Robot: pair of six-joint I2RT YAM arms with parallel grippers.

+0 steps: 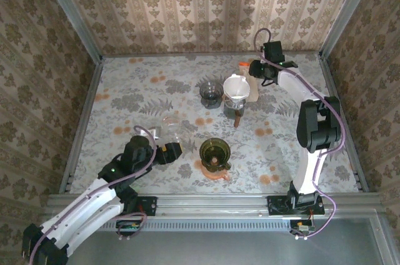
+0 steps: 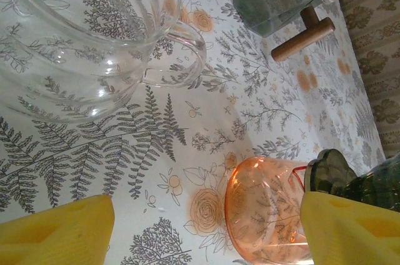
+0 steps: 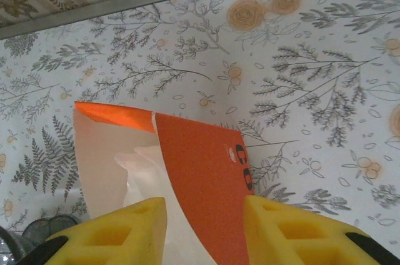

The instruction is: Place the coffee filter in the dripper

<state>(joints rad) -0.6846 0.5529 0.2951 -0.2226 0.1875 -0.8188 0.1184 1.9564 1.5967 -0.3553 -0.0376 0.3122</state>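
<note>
The right tool [image 3: 203, 234] is at the far back of the flowery desk [image 1: 125, 102]. It hangs over an orange paper packet [image 3: 200, 171]. Its two yellow pads are partly apart, and the orange front of the packet is between them. I cannot tell if the pads press on it or just hang above it.

The white paper coffee filters [image 3: 140, 165] are inside that packet. They peek out behind the orange front. One is in a dripper already.

A clear dripper [image 1: 235, 85] sits just beside the packet, on top of a glass pot with a wooden handle. A green glass dripper [image 1: 214, 151] sits near the front of the desk, well apart from the packet.

The left tool [image 2: 203, 230] is wide open and holds nothing. It waits low near the front. A big clear glass jug [image 2: 75, 34] is on one side of it and a small orange glass cup [image 2: 265, 209] is on the other.

What could go wrong? The right tool could pinch the orange front and not a filter, so the whole packet would lift up. It could also grab many filters at once, because they lie packed close together. A hard squeeze could crumple the thin paper. The clear dripper is very close, so a bump from the arm could tip it off its pot.
</note>
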